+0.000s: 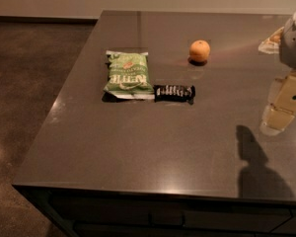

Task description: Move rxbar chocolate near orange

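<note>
The rxbar chocolate [174, 93] is a small flat black wrapper with white lettering. It lies on the grey table [153, 147] just right of the green chip bag. The orange [200, 51] sits farther back and to the right of the bar, apart from it. My gripper [281, 113] hangs at the right edge of the view, above the table, well to the right of the bar and in front of the orange. It holds nothing that I can see.
A green chip bag [128, 74] lies left of the bar, touching it. The pale thing at the far right of the view is a finger of my gripper. The table's left and front edges drop to a dark floor [24, 83].
</note>
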`<state>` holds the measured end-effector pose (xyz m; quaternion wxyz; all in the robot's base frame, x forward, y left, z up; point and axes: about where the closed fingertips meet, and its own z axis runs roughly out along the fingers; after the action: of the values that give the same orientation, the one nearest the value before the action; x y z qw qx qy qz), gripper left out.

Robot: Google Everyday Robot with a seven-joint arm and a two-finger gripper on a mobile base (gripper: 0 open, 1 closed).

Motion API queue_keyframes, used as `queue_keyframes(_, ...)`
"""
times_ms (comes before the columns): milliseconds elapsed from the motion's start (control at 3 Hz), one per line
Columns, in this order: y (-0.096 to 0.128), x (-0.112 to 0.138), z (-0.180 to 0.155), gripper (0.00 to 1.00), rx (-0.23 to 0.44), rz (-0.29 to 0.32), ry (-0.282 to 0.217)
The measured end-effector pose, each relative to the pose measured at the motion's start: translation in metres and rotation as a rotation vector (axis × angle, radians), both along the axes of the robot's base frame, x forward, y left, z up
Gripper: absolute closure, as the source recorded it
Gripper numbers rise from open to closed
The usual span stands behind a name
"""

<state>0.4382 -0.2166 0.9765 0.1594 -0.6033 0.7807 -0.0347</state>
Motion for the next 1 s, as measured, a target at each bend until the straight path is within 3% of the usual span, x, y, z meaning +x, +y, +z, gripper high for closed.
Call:
queue_keyframes(333, 0.000, 0.000, 0.000, 0.00, 0.000, 0.000, 0.000)
queue_keyframes(667, 0.010, 0.017, -0.002, 0.00, 0.048, 0.013, 0.018)
queue_keyframes(1000, 0.030, 0.050, -0.013, 0.00, 0.080, 0.040, 0.040)
